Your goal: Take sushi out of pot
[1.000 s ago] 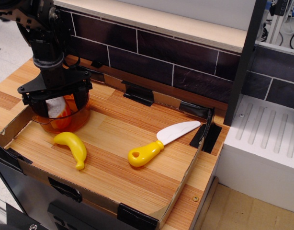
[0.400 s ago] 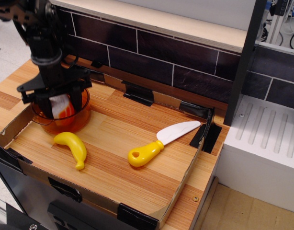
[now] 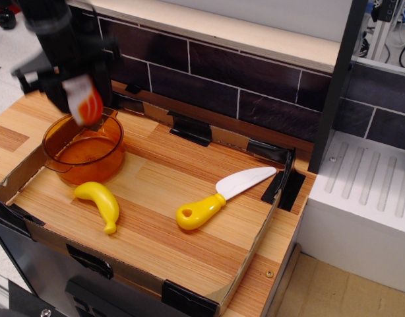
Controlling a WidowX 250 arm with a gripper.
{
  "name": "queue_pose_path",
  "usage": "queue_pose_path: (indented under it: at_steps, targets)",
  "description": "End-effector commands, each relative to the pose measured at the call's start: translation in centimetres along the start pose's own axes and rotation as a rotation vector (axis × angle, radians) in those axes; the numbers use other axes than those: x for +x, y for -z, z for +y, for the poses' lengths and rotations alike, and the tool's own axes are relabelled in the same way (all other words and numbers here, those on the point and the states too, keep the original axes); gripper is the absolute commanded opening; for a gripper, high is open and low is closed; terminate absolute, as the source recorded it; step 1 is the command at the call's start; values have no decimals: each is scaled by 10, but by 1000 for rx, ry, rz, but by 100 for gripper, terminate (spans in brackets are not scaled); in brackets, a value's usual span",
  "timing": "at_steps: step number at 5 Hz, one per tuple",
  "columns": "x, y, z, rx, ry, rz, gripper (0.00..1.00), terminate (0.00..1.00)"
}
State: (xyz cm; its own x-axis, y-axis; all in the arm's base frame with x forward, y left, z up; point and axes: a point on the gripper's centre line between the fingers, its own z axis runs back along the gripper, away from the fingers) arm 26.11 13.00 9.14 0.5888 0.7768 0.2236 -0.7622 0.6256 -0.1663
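The gripper [image 3: 77,99] hung in the air above the far rim of the pot [image 3: 84,148], its black fingers closed on the sushi [image 3: 84,100], which was clear of the pot and held tilted, white rice part uppermost and the orange-red striped part lower and toward the right. The picture was blurred around the arm, so the fingers' outlines were soft, yet the sushi plainly sat clamped between them. The pot stood at the left end of the wooden tray [image 3: 189,251], near the tray's left cardboard wall, upright, its amber wall see-through and one small handle showing at its left side; nothing could be made out inside it. Just in front of the pot, close to it but apart, lay the banana [image 3: 100,201], curved, with its stem end pointing toward the tray's near edge. Well to the right, near the right side of the tray, lay the knife [image 3: 222,197], its yellow handle toward the near side and its white blade pointing away to the right, toward the tray's far right corner. Behind the tray rose a wall of dark tiles [image 3: 242,72] topped by a pale ledge, and to the right stood a white drainer [image 3: 367,191].
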Motion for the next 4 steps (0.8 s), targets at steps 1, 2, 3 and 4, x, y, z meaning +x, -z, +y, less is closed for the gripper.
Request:
queue_pose_path:
  at_steps: [1,2,3,4]
  targets:
    - [-59,-26,-14,-80,240,29,0,0]
    - [-88,-14,-15,-76,312,107,0,0]
    - [-116,7,-20,-40,431,128,0,0]
    - [-131,21,-29,-48,472,126,0,0]
